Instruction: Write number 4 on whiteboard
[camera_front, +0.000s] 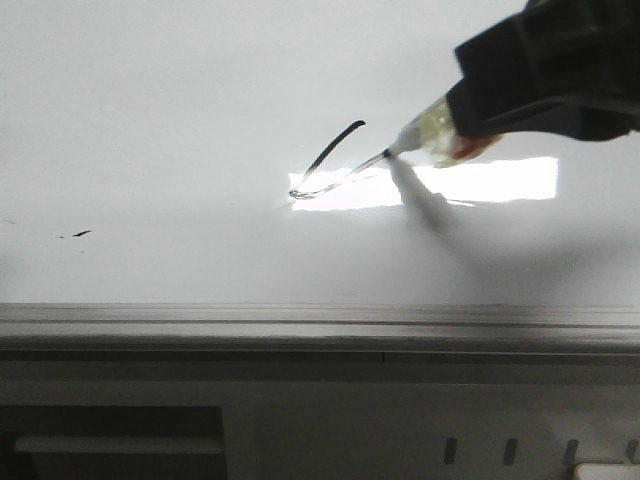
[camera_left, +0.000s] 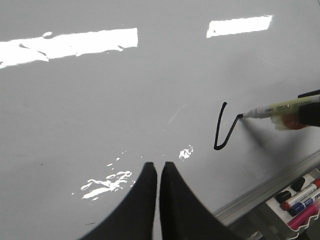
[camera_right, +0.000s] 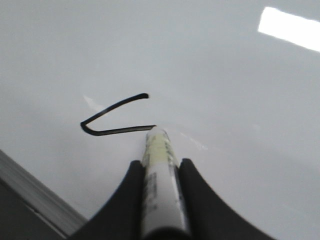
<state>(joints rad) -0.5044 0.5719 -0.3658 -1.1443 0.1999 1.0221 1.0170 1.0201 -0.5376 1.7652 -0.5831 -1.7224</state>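
- On my front cam the right tool (camera_front: 470, 125) is cut off by the frame's top-right corner; I only see its black body w/ the pale-barrelled whiteboard marker (camera_front: 425, 135) poking out, tip on the board.
- Right wrist cam: black fingers (camera_right: 127, 200) clamped on either side of the marker barrel (camera_right: 160, 190). There's print on the barrel, too blurred for me to read.
- The number 4 (camera_front: 325, 170), thin black marker strokes, is only part-drawn: slanted left stroke, sharp hook at its low end, crossbar running to the marker tip. No stem drawn yet. On the front cam the crossbar washes out in the bright rectangular glare, hard to trace.
- It sits approx mid-board on the large glossy white whiteboard (camera_front: 150, 120), above the grey metal edge rail (camera_front: 300, 325).
- Left tool (camera_left: 158, 172): black fingers pressed together, nothing between them, hovering over bare board, well apart from the strokes (camera_left: 222, 125).
- Small black smudge (camera_front: 81, 234) toward the board's left side.
- Left wrist cam corner: spare markers in a tray (camera_left: 300, 197), red & blue bodies, partly cut off; labels unreadable.
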